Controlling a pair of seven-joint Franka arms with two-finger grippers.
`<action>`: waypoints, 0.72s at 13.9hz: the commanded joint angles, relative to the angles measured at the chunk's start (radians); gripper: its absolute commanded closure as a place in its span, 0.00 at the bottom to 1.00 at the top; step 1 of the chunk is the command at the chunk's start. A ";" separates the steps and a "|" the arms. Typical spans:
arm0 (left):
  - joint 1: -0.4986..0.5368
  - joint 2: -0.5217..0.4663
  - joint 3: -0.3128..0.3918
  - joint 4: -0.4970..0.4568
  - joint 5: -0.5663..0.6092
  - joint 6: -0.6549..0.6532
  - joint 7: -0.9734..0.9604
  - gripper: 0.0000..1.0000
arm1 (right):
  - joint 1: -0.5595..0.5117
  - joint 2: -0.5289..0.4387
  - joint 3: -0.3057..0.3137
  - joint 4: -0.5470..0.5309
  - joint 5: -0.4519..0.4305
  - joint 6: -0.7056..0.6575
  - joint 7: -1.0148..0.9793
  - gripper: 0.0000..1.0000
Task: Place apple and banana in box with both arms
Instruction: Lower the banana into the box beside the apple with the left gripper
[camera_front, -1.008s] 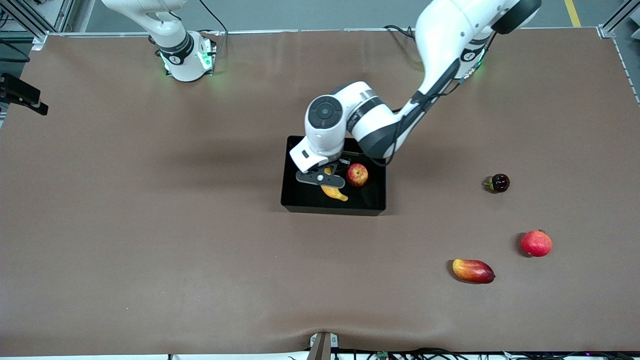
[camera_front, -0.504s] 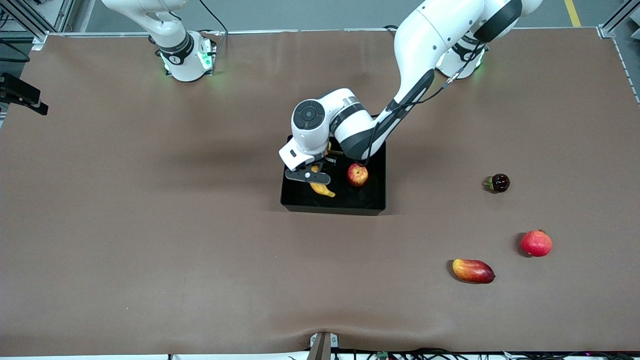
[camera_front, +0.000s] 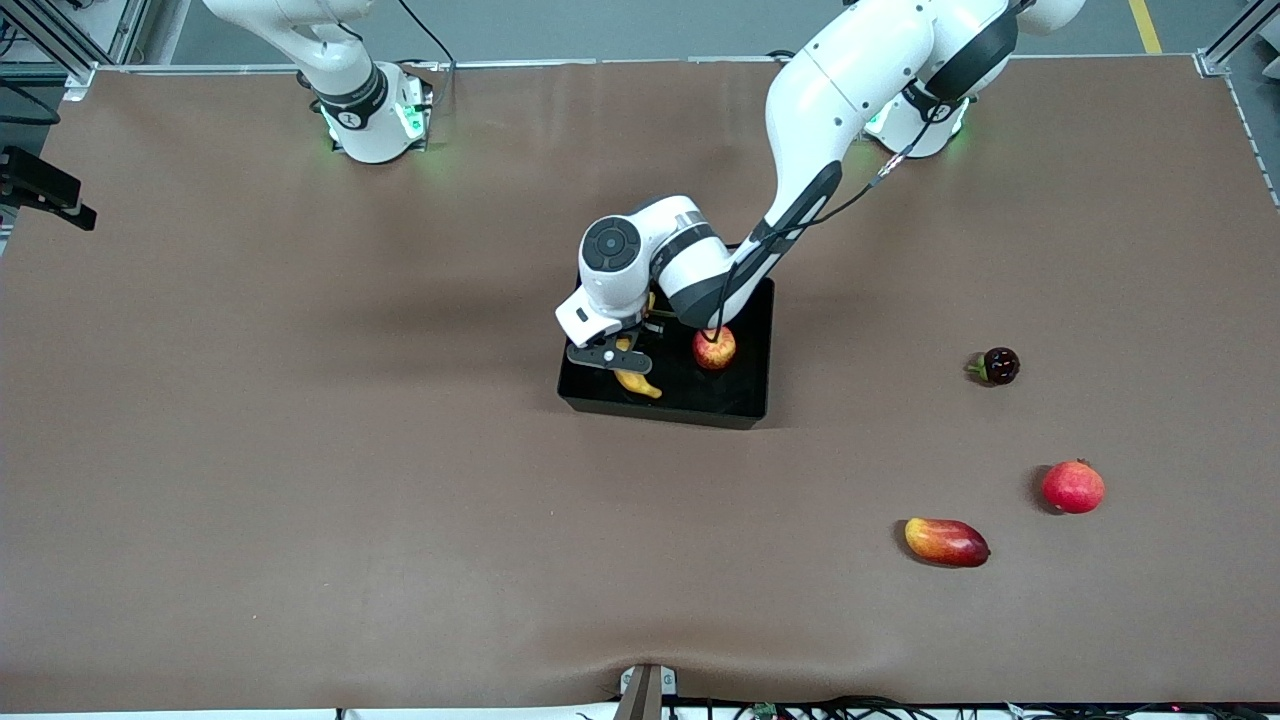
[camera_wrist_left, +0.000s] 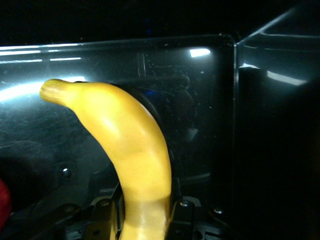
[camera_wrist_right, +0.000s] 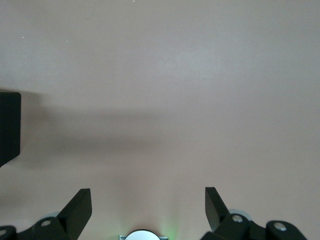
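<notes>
The black box (camera_front: 752, 398) stands mid-table, and the apple (camera_front: 714, 348) lies in it toward the left arm's end. My left gripper (camera_front: 620, 360) hangs low inside the box at the right arm's end, shut on the yellow banana (camera_front: 638, 383). In the left wrist view the banana (camera_wrist_left: 135, 150) curves out from between the fingers (camera_wrist_left: 182, 217) of the left gripper (camera_wrist_left: 145, 217), over the box's glossy floor (camera_wrist_left: 200, 125) and close to an upright wall. The apple (camera_wrist_left: 4, 202) shows as a red edge. My right gripper (camera_wrist_right: 147, 196) is open over bare table, at the edge of the front view.
Toward the left arm's end lie a dark round fruit (camera_front: 998, 366), a larger red round fruit (camera_front: 1073, 486) and a red-yellow mango (camera_front: 946, 541), the last two nearer the front camera than the box. My right gripper hangs high at the table's edge by the right arm's end.
My left arm has carried the banana across the box toward the right arm's end and lower into it. The apple and the right arm have stayed put.
</notes>
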 joint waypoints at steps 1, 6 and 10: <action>-0.009 0.007 0.007 0.023 0.014 0.000 -0.019 0.50 | -0.018 -0.001 0.010 0.006 0.010 -0.003 -0.013 0.00; 0.009 -0.071 0.036 0.025 0.013 -0.020 -0.012 0.00 | -0.017 -0.001 0.010 0.006 0.010 -0.001 -0.013 0.00; 0.064 -0.222 0.036 0.025 0.002 -0.155 -0.009 0.00 | -0.017 -0.001 0.010 0.006 0.009 -0.001 -0.013 0.00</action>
